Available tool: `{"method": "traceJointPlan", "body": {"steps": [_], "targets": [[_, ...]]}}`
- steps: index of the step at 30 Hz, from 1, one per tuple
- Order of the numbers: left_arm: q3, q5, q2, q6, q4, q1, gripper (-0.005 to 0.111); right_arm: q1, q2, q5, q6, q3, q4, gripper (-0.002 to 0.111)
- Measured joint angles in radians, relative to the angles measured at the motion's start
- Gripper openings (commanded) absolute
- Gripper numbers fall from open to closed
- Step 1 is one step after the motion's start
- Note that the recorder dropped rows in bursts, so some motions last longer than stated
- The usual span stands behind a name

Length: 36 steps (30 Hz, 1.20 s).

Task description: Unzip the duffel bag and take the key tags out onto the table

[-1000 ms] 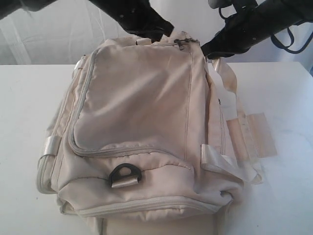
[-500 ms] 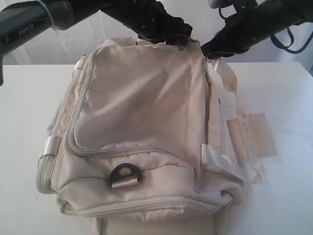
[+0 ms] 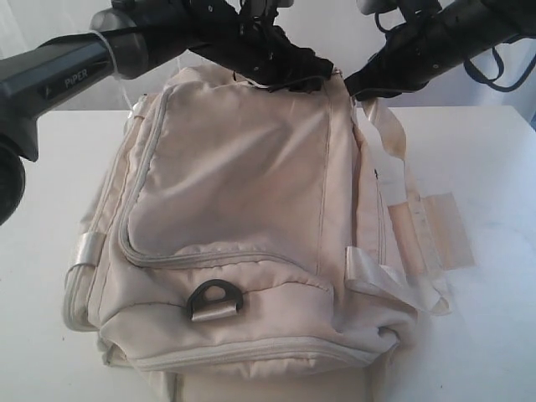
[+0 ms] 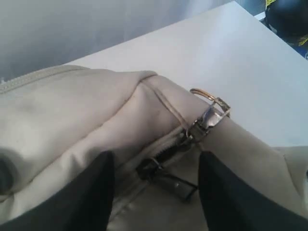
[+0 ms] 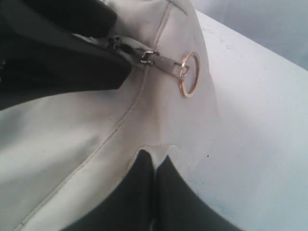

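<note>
The cream duffel bag point(image 3: 234, 193) lies zipped on the white table point(image 3: 486, 167). At its far end my left gripper point(image 3: 289, 75) hangs open, its fingers either side of a dark zipper pull point(image 4: 166, 177) without touching it. In the left wrist view the gripper point(image 4: 156, 159) straddles the zipper line, and a second pull with a gold ring point(image 4: 209, 108) lies just beyond. My right gripper point(image 3: 358, 88) is shut on a fold of bag fabric at the far right corner; its tips point(image 5: 154, 156) pinch the cloth below the gold ring point(image 5: 189, 74). The key tags are hidden.
A pale webbing handle point(image 3: 427, 226) trails over the table to the right of the bag. A black D-ring point(image 3: 216, 295) sits on the bag's near end. The left arm point(image 3: 67, 71) crosses from the upper left. A dark round object point(image 4: 288, 19) sits past the table's edge.
The left arm has swung further in from the left and its gripper now covers the zipper pulls at the bag's far end. The right gripper and the bag have not moved.
</note>
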<state>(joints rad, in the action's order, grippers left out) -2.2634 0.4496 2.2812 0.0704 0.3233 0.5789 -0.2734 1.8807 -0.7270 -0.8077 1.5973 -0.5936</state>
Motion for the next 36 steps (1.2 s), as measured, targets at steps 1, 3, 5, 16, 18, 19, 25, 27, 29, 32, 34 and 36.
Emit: {"method": "traceJointPlan", "body": {"steps": [1, 3, 5, 16, 18, 19, 25, 27, 29, 32, 34, 36], "targets": [[0.0, -0.006, 0.004, -0.002, 0.0, 0.0, 0.046, 0.0, 0.0, 0.0, 0.0, 0.0, 0.0, 0.0], [0.0, -0.013, 0.01, -0.002, 0.0, 0.0, 0.036, 0.0, 0.0, 0.0, 0.0, 0.0, 0.0, 0.0], [0.0, -0.013, 0.012, -0.002, 0.0, 0.0, 0.028, 0.0, 0.0, 0.0, 0.0, 0.0, 0.0, 0.0], [-0.067, 0.06, 0.012, 0.006, -0.091, 0.002, 0.0, 0.0, 0.0, 0.0, 0.0, 0.0, -0.002, 0.0], [-0.099, 0.11, 0.012, 0.009, -0.138, 0.002, 0.0, 0.0, 0.0, 0.0, 0.0, 0.0, -0.002, 0.0], [-0.112, 0.136, 0.012, 0.008, -0.156, 0.002, 0.0, 0.0, 0.0, 0.0, 0.0, 0.0, -0.002, 0.0], [-0.159, 0.203, 0.012, 0.004, -0.192, 0.002, 0.006, 0.0, 0.0, 0.0, 0.0, 0.0, -0.002, 0.0], [-0.161, 0.209, 0.012, 0.027, -0.186, 0.002, 0.017, 0.0, 0.0, 0.0, 0.0, 0.0, -0.002, 0.0], [-0.161, 0.228, 0.012, 0.074, -0.174, 0.002, 0.034, 0.0, 0.0, 0.0, 0.0, 0.0, -0.002, 0.0], [-0.161, 0.243, 0.012, 0.118, -0.137, 0.002, 0.053, 0.0, 0.0, 0.0, 0.0, 0.0, -0.002, 0.0], [-0.161, 0.241, 0.015, 0.128, -0.12, 0.002, 0.055, 0.0, 0.0, 0.0, 0.0, 0.0, -0.002, 0.0], [-0.164, 0.229, 0.025, 0.133, -0.106, 0.002, 0.053, 0.0, 0.0, 0.0, 0.0, 0.0, -0.004, 0.0]]}}
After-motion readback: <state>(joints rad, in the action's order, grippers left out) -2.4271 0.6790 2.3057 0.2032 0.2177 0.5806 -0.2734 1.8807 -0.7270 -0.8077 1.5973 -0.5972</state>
